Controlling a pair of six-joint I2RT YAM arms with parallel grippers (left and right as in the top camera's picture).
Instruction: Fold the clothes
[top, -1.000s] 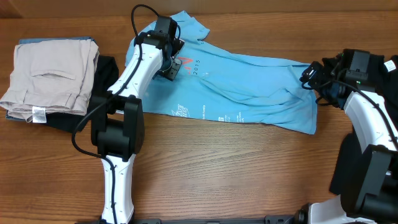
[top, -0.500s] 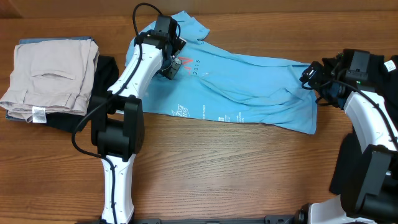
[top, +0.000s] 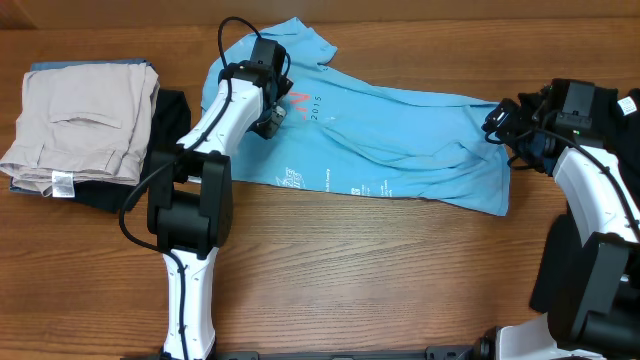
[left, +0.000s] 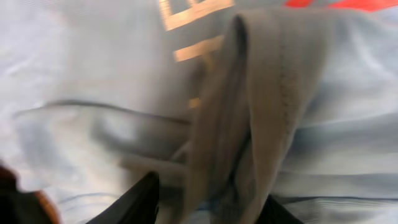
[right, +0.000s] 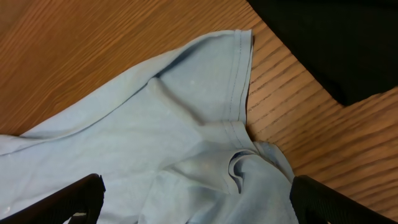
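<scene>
My left fingers straddle a bunched ridge of the light blue T-shirt by its print; can't tell if clamped. My right fingers are spread wide above its stitched corner. T-shirt lies across the desk, near beige trousers.

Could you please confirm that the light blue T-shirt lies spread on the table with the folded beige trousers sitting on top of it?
Not quite: the folded beige trousers are not on top of the light blue T-shirt; they sit apart from it, to its left, as the overhead view shows. The T-shirt does lie spread on the table.
</scene>
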